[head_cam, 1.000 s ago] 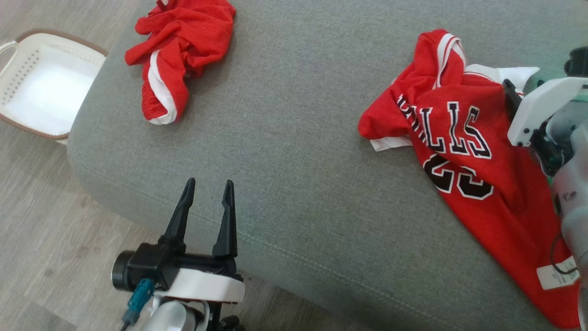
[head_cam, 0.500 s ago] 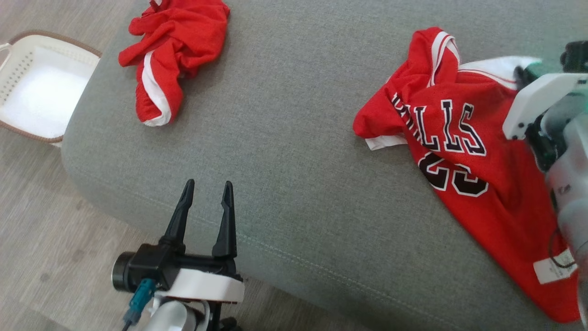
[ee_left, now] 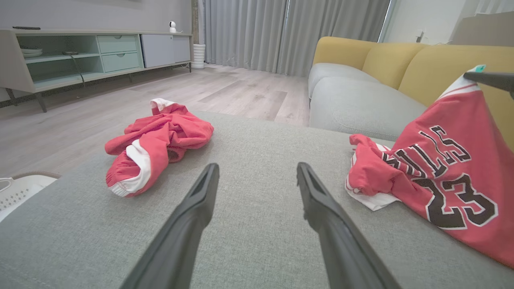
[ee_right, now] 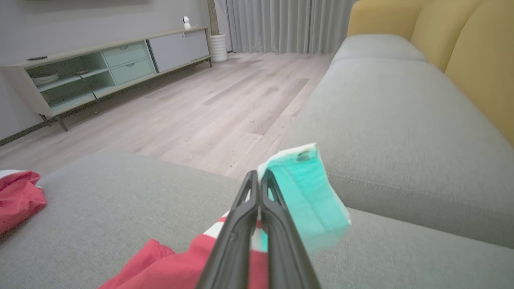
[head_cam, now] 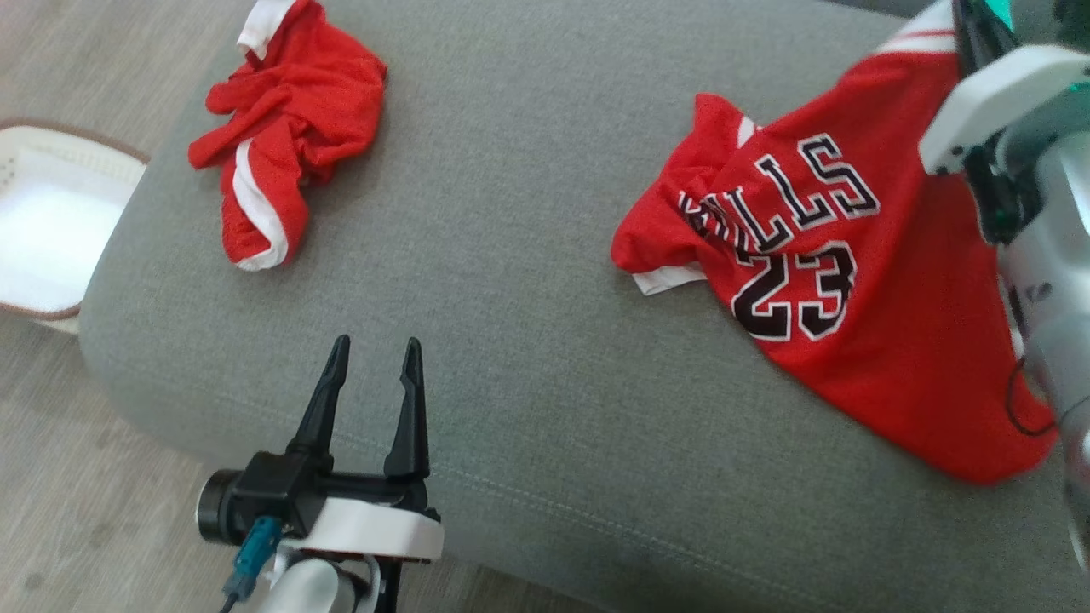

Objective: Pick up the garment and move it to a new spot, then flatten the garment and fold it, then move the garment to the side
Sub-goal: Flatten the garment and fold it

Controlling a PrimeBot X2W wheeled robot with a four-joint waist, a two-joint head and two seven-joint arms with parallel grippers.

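Jersey (head_cam: 817, 281) lies on the right side of the grey cushion (head_cam: 511, 255), with one edge hoisted by the right tool (ee_right: 257, 176), which is pinched shut on it right by the teal-lit white cloth. Skinny bite imo. Slippery mesh could slide out, or the bunched sleeve could drag and fold under. Left tool (head_cam: 372, 349) hangs spread wide, holding nothing, at the cushion's near edge. Crumpled red shorts (head_cam: 281, 162) sit well apart at far left, with the basket (head_cam: 60, 149) on the floor beyond, so only a long leftward haul gets crowded.
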